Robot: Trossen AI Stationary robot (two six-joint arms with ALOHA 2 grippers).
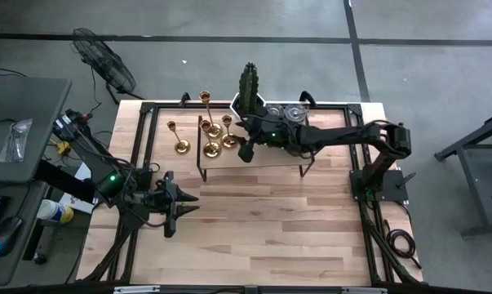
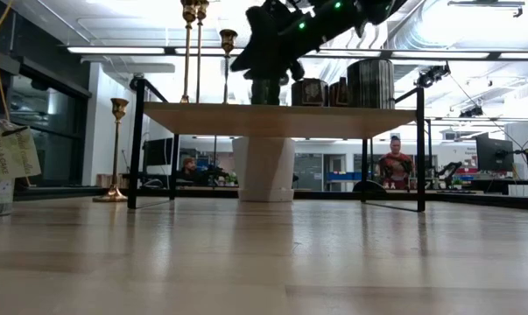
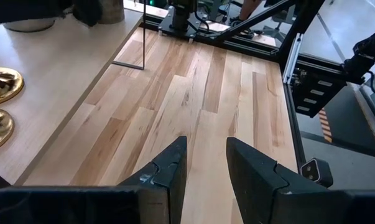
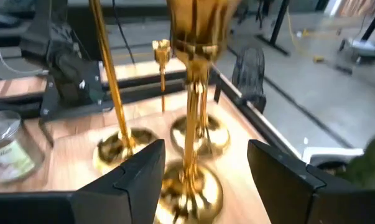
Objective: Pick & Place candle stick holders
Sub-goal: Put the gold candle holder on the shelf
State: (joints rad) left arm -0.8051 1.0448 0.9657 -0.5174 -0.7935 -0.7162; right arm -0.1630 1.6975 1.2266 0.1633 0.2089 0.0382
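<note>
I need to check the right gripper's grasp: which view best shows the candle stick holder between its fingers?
The right wrist view: the candle stick holder's stem stands between the open right gripper. The high view shows it tiny; the others don't show it clearly.

3 gold candle stick holders (image 1: 215,131) upright on shelf, 1 (image 1: 180,145) beside

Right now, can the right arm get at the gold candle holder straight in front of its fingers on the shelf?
Probably yes. The right gripper is open, its fingers either side of the candle holder's stem, nothing between them. Two other holders stand close behind, so closing should be careful.
</note>
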